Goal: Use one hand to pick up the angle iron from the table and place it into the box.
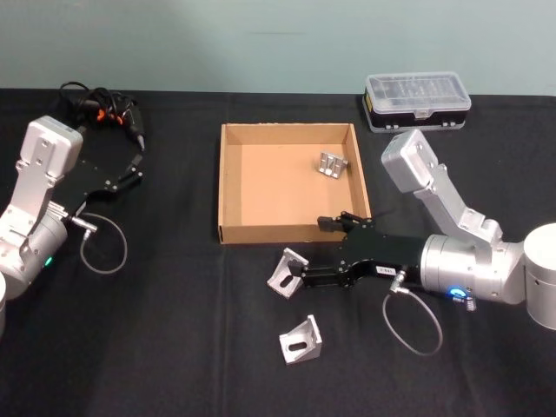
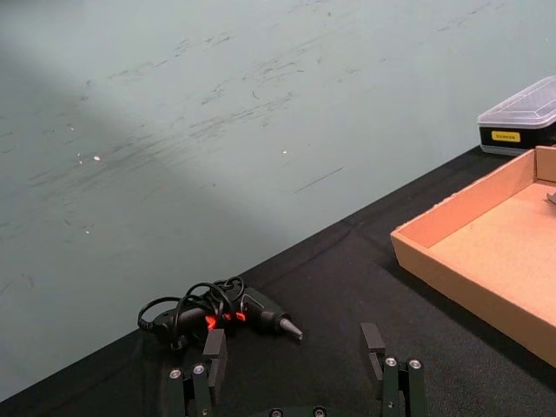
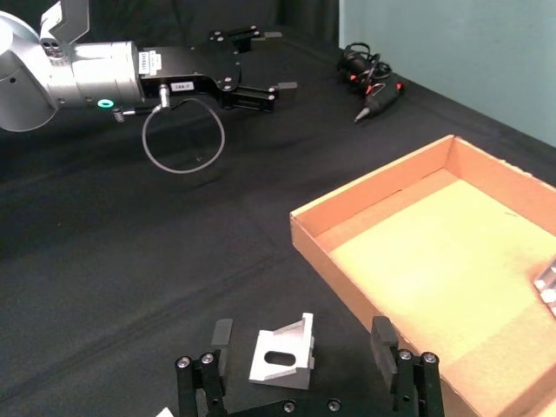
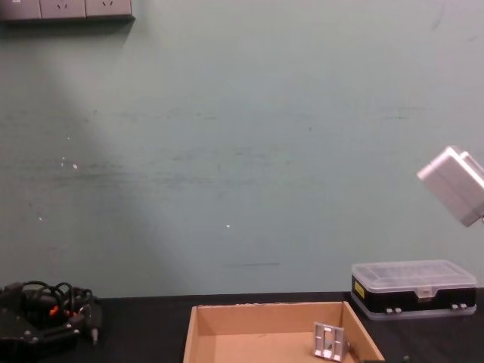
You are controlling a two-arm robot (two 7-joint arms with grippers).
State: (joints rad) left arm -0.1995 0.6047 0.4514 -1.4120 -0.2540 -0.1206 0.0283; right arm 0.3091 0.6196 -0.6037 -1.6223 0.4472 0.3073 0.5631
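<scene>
With the right gripper (image 1: 311,251) spread open about the angle iron (image 1: 285,271) just in front of the box (image 1: 269,233), an off-centre closure could twist it free or snag the box's front wall, while the left gripper (image 1: 135,165) idles open left of the box.

Backed by a pale teal wall (image 4: 242,151), plain and matte, marked with faint horizontal scuffs and a few small white specks. Carries a row of white wall sockets (image 4: 64,7) at the upper left corner of the chest view, cut off by the frame edge. Lit unevenly, with a darker diagonal band (image 4: 98,197) across the wall's left part. Meets the far edge of a matte black table (image 1: 174,347) in a straight line.
</scene>
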